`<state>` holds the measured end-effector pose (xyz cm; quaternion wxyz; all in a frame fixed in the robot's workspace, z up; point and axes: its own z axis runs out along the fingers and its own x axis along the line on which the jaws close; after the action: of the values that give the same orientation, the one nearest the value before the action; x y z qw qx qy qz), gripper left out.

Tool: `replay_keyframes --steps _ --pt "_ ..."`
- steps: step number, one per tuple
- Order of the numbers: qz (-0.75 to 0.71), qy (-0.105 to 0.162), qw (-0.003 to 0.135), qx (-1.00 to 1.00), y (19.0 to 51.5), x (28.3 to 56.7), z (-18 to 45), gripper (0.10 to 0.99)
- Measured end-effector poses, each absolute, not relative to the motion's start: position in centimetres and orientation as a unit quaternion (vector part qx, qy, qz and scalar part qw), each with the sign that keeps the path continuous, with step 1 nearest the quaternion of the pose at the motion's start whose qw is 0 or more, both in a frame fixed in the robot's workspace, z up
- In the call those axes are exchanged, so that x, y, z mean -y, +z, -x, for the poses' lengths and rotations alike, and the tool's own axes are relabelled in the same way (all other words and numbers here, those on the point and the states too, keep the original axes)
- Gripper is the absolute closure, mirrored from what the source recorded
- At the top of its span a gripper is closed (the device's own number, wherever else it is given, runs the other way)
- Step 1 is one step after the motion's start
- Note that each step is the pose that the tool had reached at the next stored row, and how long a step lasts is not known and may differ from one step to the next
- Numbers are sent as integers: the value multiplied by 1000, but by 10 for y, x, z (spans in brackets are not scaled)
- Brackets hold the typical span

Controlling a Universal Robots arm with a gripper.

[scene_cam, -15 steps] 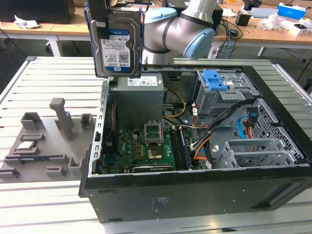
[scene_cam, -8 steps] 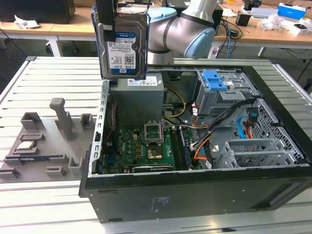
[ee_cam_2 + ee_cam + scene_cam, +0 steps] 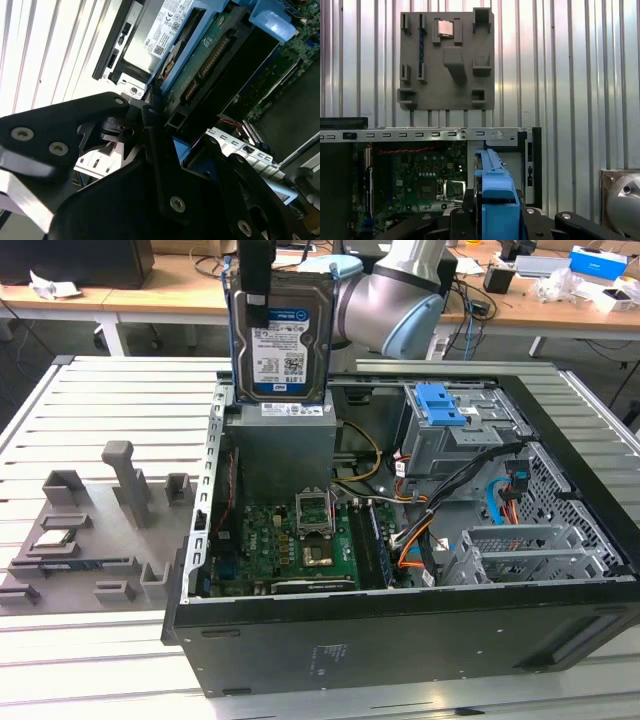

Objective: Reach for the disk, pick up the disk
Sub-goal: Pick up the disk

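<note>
The disk [image 3: 280,340] is a silver hard drive with a white-and-blue label and a blue bracket. It hangs upright in the air, its lower edge just above the grey power supply box [image 3: 278,445]. My gripper [image 3: 256,285] grips it from above and is shut on it. In the first wrist view the disk's blue bracket edge [image 3: 495,182] sits between my black fingers [image 3: 468,212]. The second wrist view shows the disk's green circuit-board side [image 3: 210,65] running away from my gripper [image 3: 167,137].
The open black computer case [image 3: 400,630] holds a green motherboard [image 3: 290,540], bundled cables [image 3: 440,500] and a metal drive cage with a blue latch [image 3: 440,405]. A grey fixture plate [image 3: 90,530] lies on the slatted metal table [image 3: 110,400] at the exterior view's left.
</note>
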<state>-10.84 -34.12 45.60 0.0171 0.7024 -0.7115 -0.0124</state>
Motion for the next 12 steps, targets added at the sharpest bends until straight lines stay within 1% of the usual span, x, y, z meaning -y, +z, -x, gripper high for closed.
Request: replay_keyframes --steps 12 --pt "-702 -12 17 712 456 341 84 718"
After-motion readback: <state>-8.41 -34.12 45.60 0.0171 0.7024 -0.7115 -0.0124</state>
